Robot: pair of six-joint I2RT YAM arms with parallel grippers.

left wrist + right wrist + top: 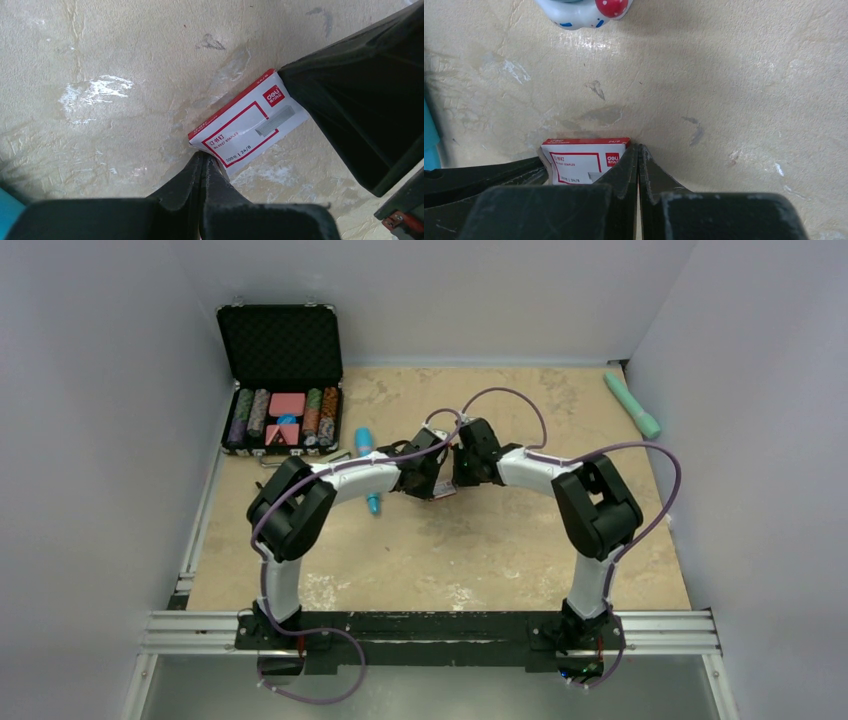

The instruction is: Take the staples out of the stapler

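A white and red staple box (245,122) lies flat on the beige table; it also shows in the right wrist view (579,160). My left gripper (202,156) is shut, its tips touching the box's near corner. My right gripper (638,148) is shut, its tips against the box's right end. In the top view both grippers, left (430,477) and right (457,468), meet mid-table and partly hide the box. A light blue object (368,445), perhaps the stapler, lies partly under my left arm. A white and blue thing with a red dotted part (584,9) lies beyond the box.
An open black case of poker chips (281,380) stands at the back left. A teal green object (632,405) lies at the back right. Grey walls close in on three sides. A small red and metal piece (397,221) shows beside my right gripper.
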